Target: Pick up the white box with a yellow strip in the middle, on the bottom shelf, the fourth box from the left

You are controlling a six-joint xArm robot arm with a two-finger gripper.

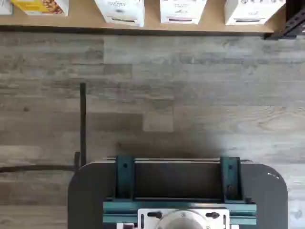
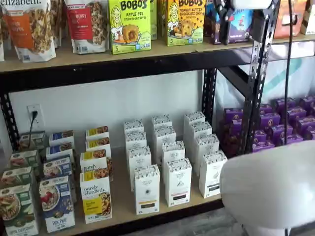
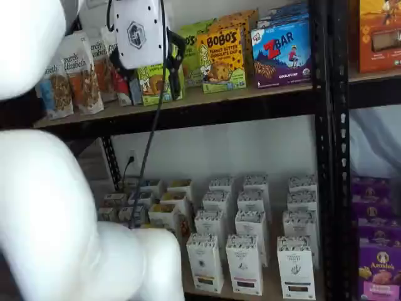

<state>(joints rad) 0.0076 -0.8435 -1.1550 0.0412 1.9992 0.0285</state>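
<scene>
1. One gripper [image 2: 224, 24] hangs high up in both shelf views, in front of the top shelf [image 2: 147, 51]. Its two black fingers are apart and hold nothing.
2. One white box [image 2: 147, 189] is the one to get. It stands at the front of the bottom shelf [image 2: 122, 199], just to the right of the yellow box [image 2: 97, 199]. A pale yellow band runs low across its front. It shows in the other shelf view too [image 3: 205, 263].
3. The job is only starting. The gripper is well apart from the white box and no box is touched.
4. I think the next move is a long way down. The gripper must drop from the top shelf to the bottom shelf and line up with the front white box. Its fingers must go one on each side of it, and the boxes stand close, so there is little room.
5. Twelve tall white cartons [image 2: 178, 182] stand there: three lines, four in each line.
6. Three of them are in front. Only the left one has the yellow band. The middle one has a pink band and the right one a dark band, so picking by the band matters.
7. Two Bobo's boxes [image 2: 129, 24] face out on the top shelf.
8. The wrist view looks down on grey floor [image 1: 190, 95], with the shelf edge far off.
</scene>
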